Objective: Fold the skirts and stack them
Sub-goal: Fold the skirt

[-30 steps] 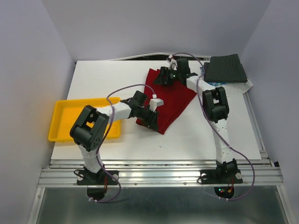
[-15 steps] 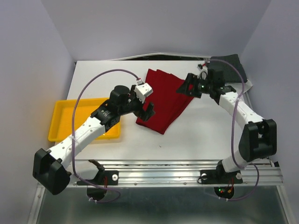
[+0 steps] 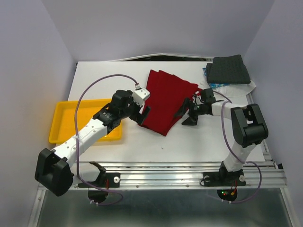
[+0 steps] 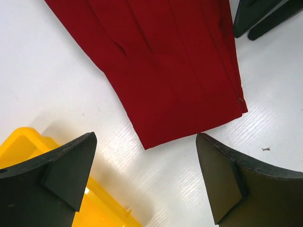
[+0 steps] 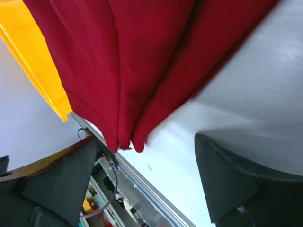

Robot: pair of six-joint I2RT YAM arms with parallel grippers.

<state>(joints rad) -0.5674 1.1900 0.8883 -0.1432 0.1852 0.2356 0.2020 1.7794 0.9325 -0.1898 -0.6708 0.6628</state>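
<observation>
Red skirt (image 3: 165,100) lies between left hand (image 3: 141,114) and right hand (image 3: 185,116), both spread.

You are looking at three skirts on one table (image 3: 109,80): one red skirt (image 3: 165,99) spread out, one grey skirt (image 3: 229,70) folded, and one blue flowered skirt (image 3: 218,86), of which only an edge shows from under the grey. Beside them sits one yellow tray (image 3: 64,124). Two arms work the scene, the left arm (image 3: 85,135) and the right arm (image 3: 236,123), giving you two tools, the left tool (image 3: 142,113) and the right tool (image 3: 187,116).
</observation>
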